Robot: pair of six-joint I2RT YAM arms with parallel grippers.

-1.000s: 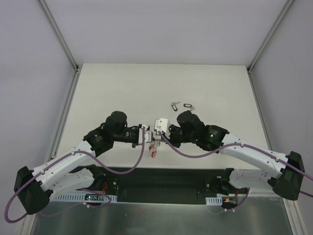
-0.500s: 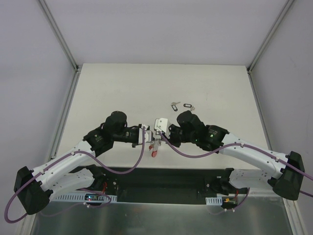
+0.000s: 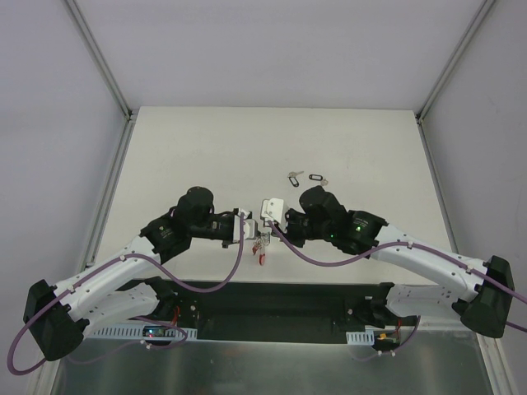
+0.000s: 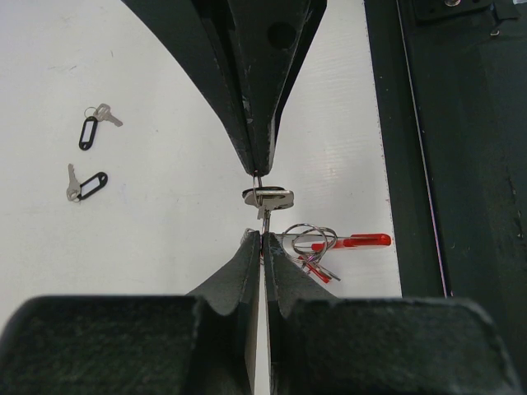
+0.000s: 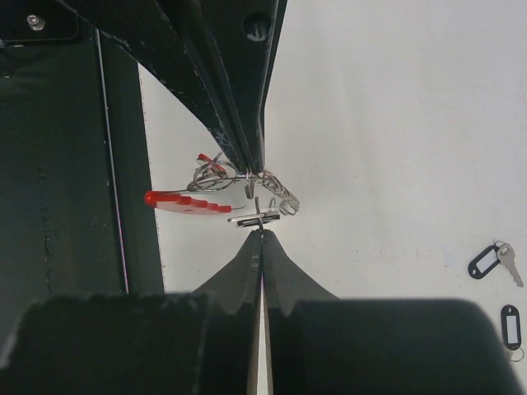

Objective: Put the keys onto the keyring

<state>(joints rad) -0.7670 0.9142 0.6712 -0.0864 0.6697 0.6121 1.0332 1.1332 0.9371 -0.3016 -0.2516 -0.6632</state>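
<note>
Though both arms meet at the table's [image 3: 206, 148] near edge, the task looks barely begun. The left gripper [image 4: 262, 239] is clamped on the keyring [image 4: 350, 240], which hangs beside its tips. Facing it, the right gripper [image 5: 262, 234] pinches one key [image 4: 268, 197] against the loop. Two more keys lie loose farther back, one [image 3: 292, 177] beside the other [image 3: 315, 176]. Something red tangled in the keyring may be the fourth key. Whether the held key is threaded is too fine to tell.

White table [image 3: 206, 148], pale grey walls [image 3: 272, 49], metal corner posts [image 3: 99, 58], black strip [image 3: 272, 298] along near edge.
</note>
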